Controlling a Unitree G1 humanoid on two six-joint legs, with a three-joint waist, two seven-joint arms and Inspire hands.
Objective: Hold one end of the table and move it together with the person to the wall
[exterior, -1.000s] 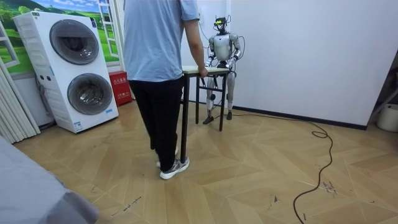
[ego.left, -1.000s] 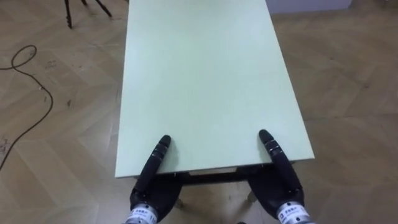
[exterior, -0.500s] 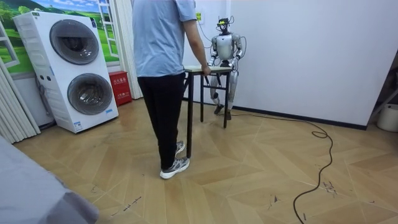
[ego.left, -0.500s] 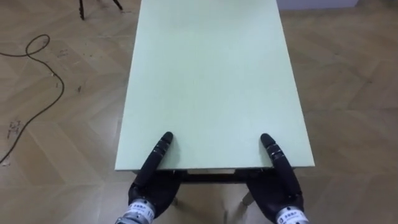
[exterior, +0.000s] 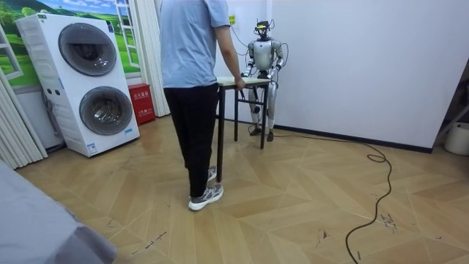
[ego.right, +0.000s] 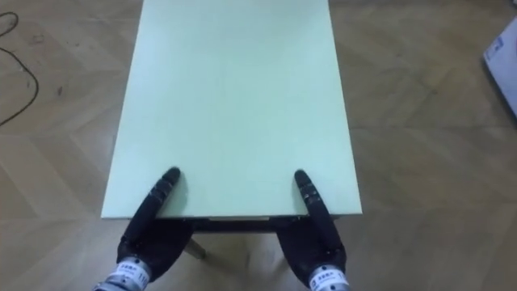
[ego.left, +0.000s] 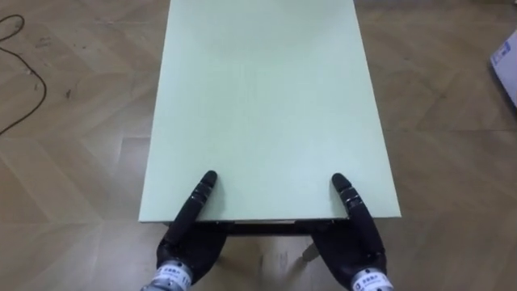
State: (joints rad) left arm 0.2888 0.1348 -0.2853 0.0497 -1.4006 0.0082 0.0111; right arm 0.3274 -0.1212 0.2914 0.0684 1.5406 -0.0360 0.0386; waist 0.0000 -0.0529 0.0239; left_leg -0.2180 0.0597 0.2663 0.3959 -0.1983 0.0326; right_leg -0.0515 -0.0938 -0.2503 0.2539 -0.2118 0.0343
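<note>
Over the last second the parquet floor [ego.left: 452, 162] slides under the eye views while the bench [ego.left: 266, 97] keeps its place in front of the robot. A pale object [ego.left: 506, 58] now shows at the right edge. I read this as the robot walking along with the load, so the carry is under way rather than starting. The left robot hand [ego.left: 187, 225] and the right robot hand [ego.left: 357, 220] stay at the bench's near edge, well apart. Each lies partly over the top, with the rest under the board, so I cannot tell whether either is clamped. In the room view the bench sits between the robot, close to the white wall [exterior: 352, 66], and the person [exterior: 190, 59]. The person has shifted a step and holds the other end with one hand [exterior: 238, 83]. A stacked washer and dryer [exterior: 91, 81] and a red box [exterior: 141, 103] stand off to the room view's left, well apart from the bench. The nearer limits look like the wall behind the robot and the person's own legs beside the bench leg.
</note>
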